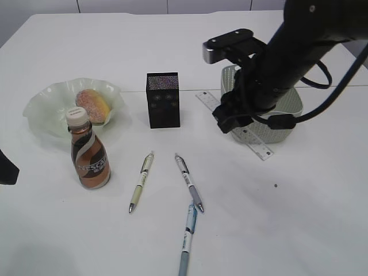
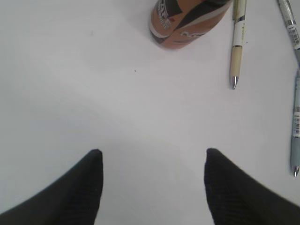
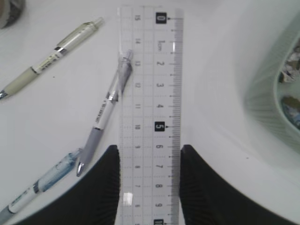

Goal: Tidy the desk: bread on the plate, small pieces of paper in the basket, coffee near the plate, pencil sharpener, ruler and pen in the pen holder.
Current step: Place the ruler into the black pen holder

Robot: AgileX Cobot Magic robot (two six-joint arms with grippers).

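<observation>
The right gripper (image 3: 149, 187) clamps the ruler (image 3: 150, 108) (lifted, above 3 pens); the left gripper (image 2: 152, 187) gapes, holding nothing.

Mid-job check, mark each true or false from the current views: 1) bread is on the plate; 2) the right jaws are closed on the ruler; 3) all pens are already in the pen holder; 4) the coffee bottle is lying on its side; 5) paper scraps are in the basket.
1) The bread lies on the plate. True.
2) The right gripper has its jaws on both edges of the ruler. True.
3) All pens are in the pen holder. False: three pens lie on the table in front of it.
4) The coffee lies on its side. False: it stands upright near the plate.
5) Small pieces of paper sit in the basket. True.
</observation>
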